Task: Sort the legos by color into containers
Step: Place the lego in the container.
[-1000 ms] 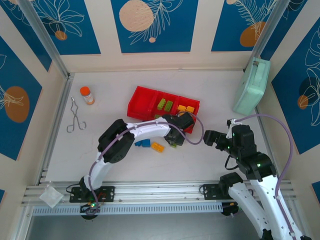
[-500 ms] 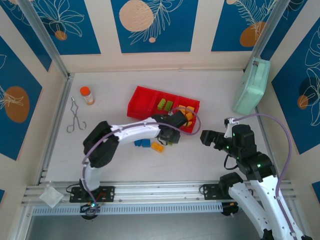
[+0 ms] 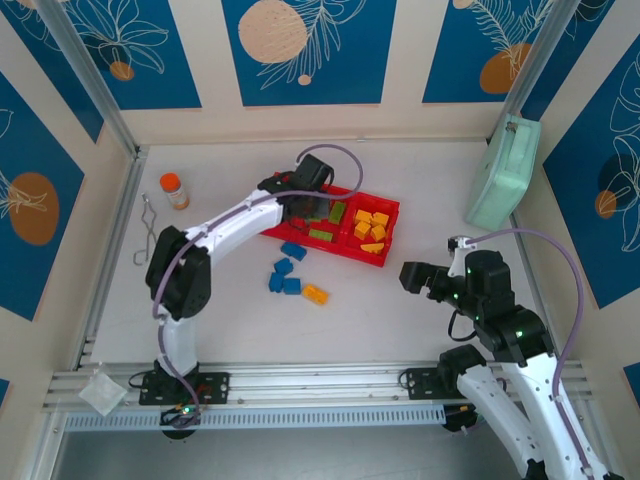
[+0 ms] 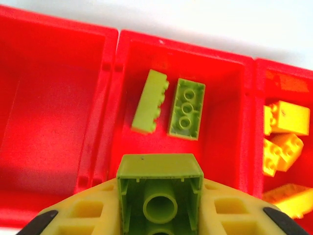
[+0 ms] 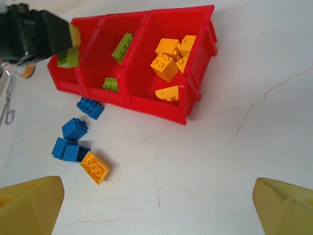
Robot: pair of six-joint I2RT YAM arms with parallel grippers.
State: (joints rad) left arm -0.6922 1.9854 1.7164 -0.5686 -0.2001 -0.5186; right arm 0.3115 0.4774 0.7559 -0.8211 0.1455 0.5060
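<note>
My left gripper (image 3: 300,205) is shut on a lime green lego (image 4: 160,196) and hovers over the red tray (image 3: 392,225), near the wall between its left and middle compartments. The left compartment (image 4: 49,107) is bare. Three lime green legos (image 4: 187,108) lie in the middle one, and several yellow-orange legos (image 3: 370,228) lie in the right one. On the table in front of the tray lie four blue legos (image 3: 285,270) and one yellow-orange lego (image 3: 315,294). My right gripper (image 5: 159,196) stands open above bare table, to the right of these legos.
An orange-capped bottle (image 3: 174,190) and metal tongs (image 3: 152,235) sit at the left. A mint-green case (image 3: 503,172) leans on the right wall. The left arm (image 3: 220,225) reaches across the tray's left end.
My left gripper shut on the lime green lego at the table and carried it up and back over the tray. The right arm stayed still.
</note>
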